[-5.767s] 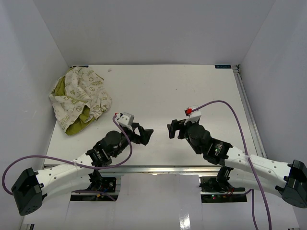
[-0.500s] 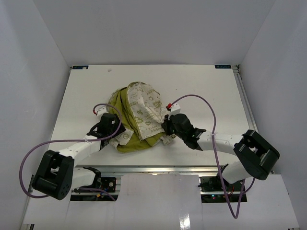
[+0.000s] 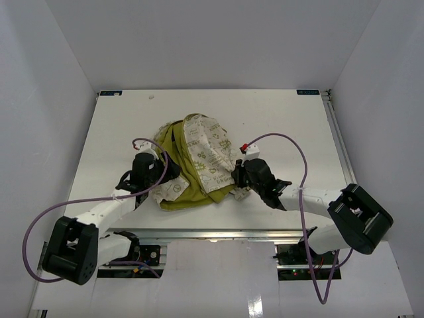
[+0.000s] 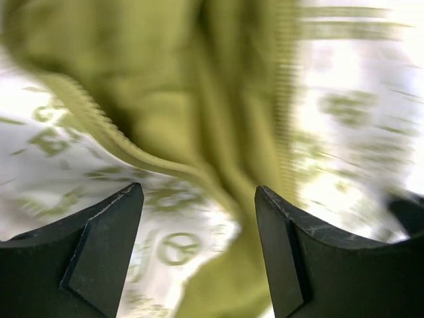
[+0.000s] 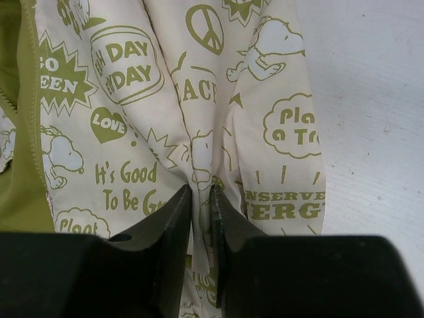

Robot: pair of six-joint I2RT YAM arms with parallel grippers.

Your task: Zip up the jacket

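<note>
Left pincer (image 3: 165,171) and right pincer (image 3: 237,177) flank the jacket (image 3: 202,156), which from above lies bunched and half inside-out on the near middle of the tabletop (image 3: 291,119), its lower edge close to the near rim. Bare surface stretches behind and to either side, leaving room to spread the cloth. White walls (image 3: 53,79) close off three sides, and a purple cable (image 3: 279,135) loops just beside the garment.

From the left wrist, blurred, the left pincer's jaws stand wide apart over olive lining (image 4: 199,66) and a toothed zipper edge (image 4: 99,126), gripping nothing.

From the right wrist, the right pincer's jaws are drawn nearly together on a raised fold of the printed cream cloth, holding it.

The jacket looks light, limp and hard to damage. It would likely drag and crumple rather than slide as one piece, so the best holds are probably the front edges beside the zipper, one side pinned flat while the other is pulled. Which fold hides the slider cannot be told.
</note>
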